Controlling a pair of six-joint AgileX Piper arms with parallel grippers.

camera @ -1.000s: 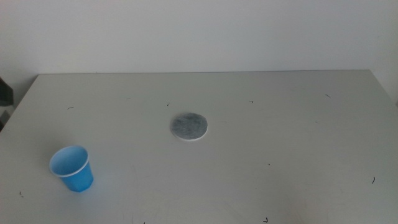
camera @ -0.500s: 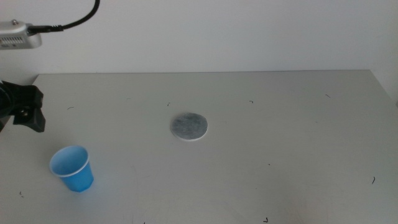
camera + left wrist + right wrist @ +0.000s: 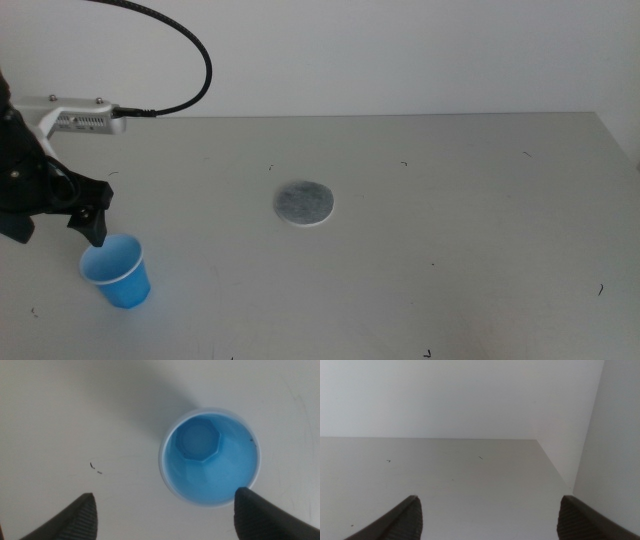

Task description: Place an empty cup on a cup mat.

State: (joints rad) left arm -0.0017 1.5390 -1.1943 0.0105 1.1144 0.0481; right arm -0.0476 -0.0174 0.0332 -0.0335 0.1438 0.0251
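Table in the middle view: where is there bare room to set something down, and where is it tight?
Bare: everything right of the cup mat to the table edge, plus the strip between the mat and the cup. Tight: the near-left corner, where the open left gripper hangs over the cup. The right gripper waits off to the side.

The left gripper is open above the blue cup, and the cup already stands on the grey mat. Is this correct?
Not quite. The middle view shows the cup standing on the bare table, well apart from the mat. The rest holds: the left gripper is open above the cup.
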